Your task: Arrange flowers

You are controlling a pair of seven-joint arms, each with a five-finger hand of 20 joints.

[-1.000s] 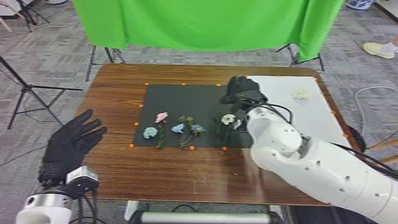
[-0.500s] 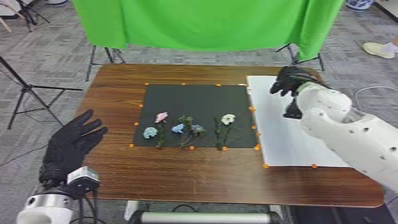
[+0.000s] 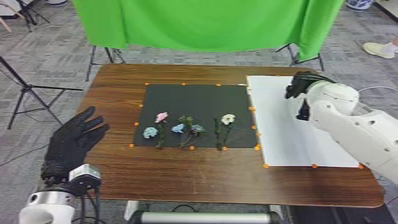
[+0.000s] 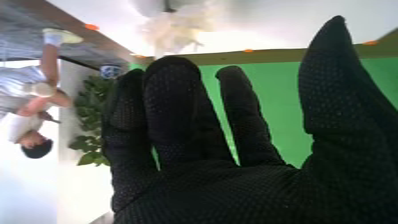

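Our right hand (image 4: pixel 213 195) is open, fingers straight and gripping nothing. Just beyond its fingertips the pale flower (image 4: pixel 178 27) lies on the white sheet (image 3: pixel 289 140). We judge it very light, its petals soft and easily crushed, its stem thin and bendy, so we should pinch the stem below the bloom. Left of the hand, more flowers (image 3: pixel 162 117) rest on the black mat (image 3: pixel 200 96).

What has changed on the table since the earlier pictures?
The right hand moved rightward from above the black sheet to above the white sheet, its fingers now open, holding nothing. The flowers on the black sheet stayed put.
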